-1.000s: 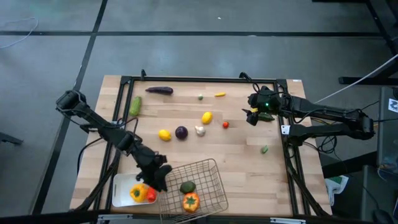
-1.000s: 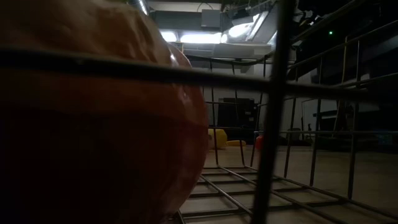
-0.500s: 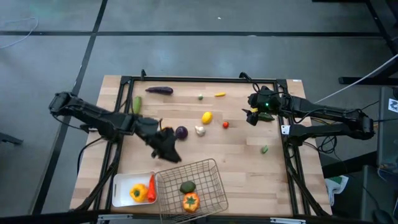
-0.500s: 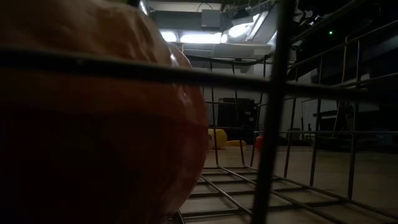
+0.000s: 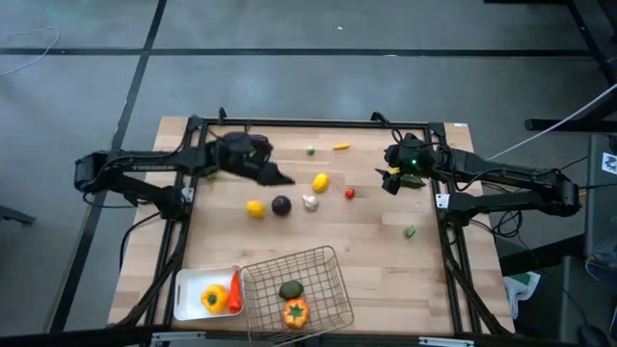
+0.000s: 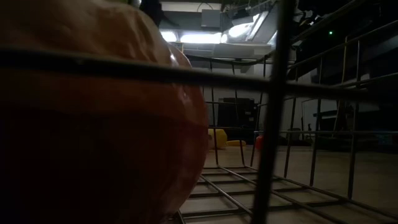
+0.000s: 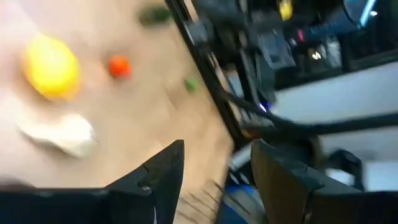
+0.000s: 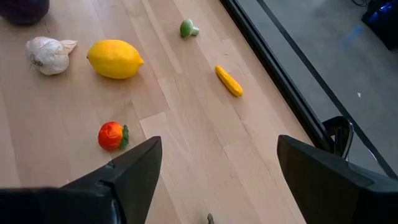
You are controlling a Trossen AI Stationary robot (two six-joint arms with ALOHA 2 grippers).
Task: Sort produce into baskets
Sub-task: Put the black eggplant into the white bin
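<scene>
My left gripper (image 5: 285, 179) (image 7: 214, 180) hangs open over the table's far left part, just left of a lemon (image 5: 320, 181) (image 7: 51, 67), with nothing between its fingers. My right gripper (image 5: 388, 180) (image 8: 217, 180) waits open at the far right. Loose on the wood lie a second lemon (image 5: 254, 208), a purple onion (image 5: 281, 204), garlic (image 5: 309, 202) (image 8: 46, 54) and a small red piece (image 5: 349, 193) (image 8: 111, 135). The wire basket (image 5: 328, 265) holds an orange pepper (image 5: 295, 311) (image 6: 93, 124) and a green piece (image 5: 290, 289). The white tray (image 5: 189, 285) holds a yellow pepper (image 5: 213, 300) and a red piece (image 5: 234, 287).
A small yellow pepper (image 5: 340, 146) (image 8: 229, 81) and a green bit (image 5: 310, 150) (image 8: 186, 28) lie near the far edge, and another green piece (image 5: 410, 231) lies at the right. My left arm covers the far left corner. A black frame (image 5: 289, 123) rims the table.
My left gripper has swung from above the white tray at the near left toward the table's far edge, rolling its wrist on the way, and now hangs beside the lemon. The produce in the tray and the basket has stayed where it was.
</scene>
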